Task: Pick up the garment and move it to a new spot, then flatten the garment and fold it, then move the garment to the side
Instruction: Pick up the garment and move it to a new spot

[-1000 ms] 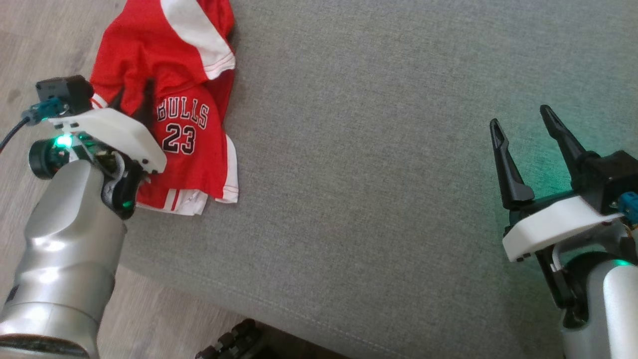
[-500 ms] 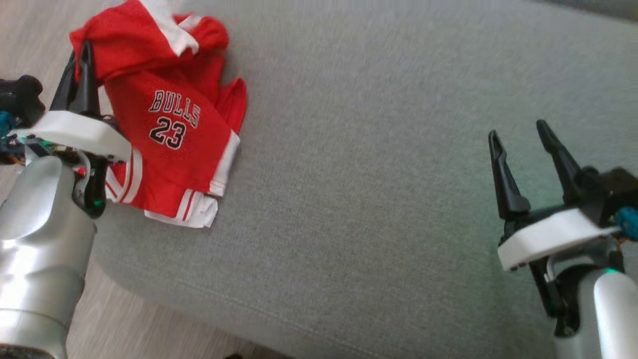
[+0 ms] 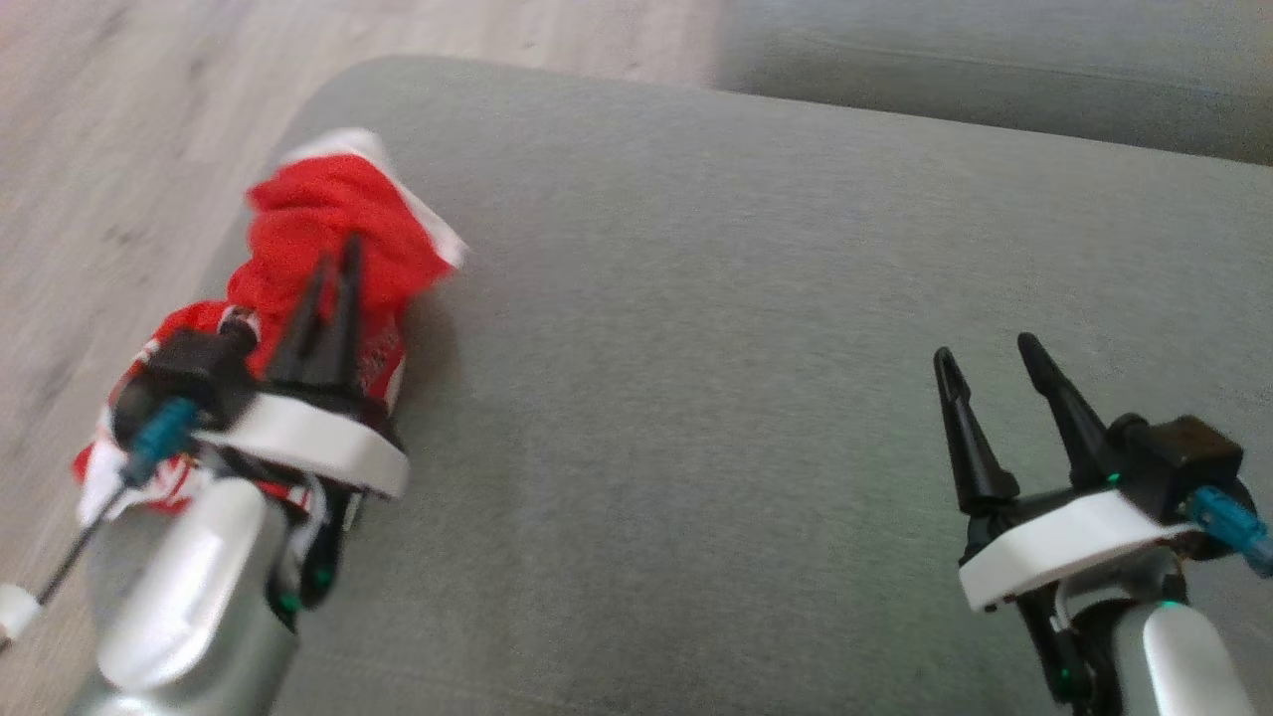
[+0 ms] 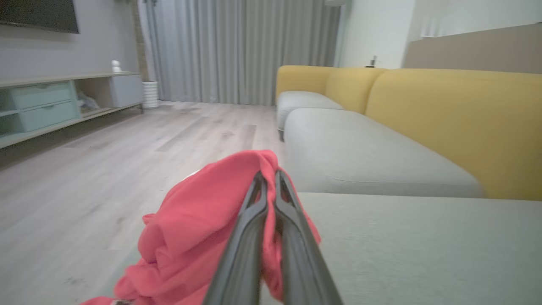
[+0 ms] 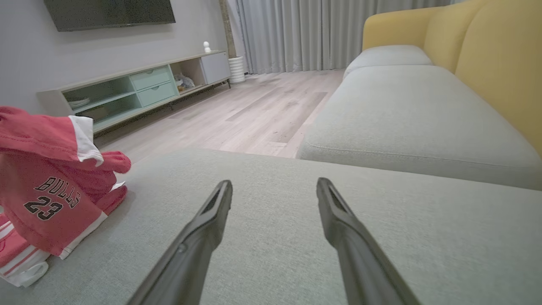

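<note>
Grey sofa cushion (image 3: pixel 716 378) holds the garment (image 3: pixel 318 224) bunched at its left end, my left jaws clamped on its top fold; my right jaws stand apart, well away, with bare cushion between us.

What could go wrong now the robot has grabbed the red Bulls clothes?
1. The left gripper pinches just one fold of the garment; the rest hangs in a bunch, so it might slip out.
2. It sits at the corner of the cushion, beside the floor, so a drop could land there.
3. The right gripper is open and far off, so it can't catch it.
</note>
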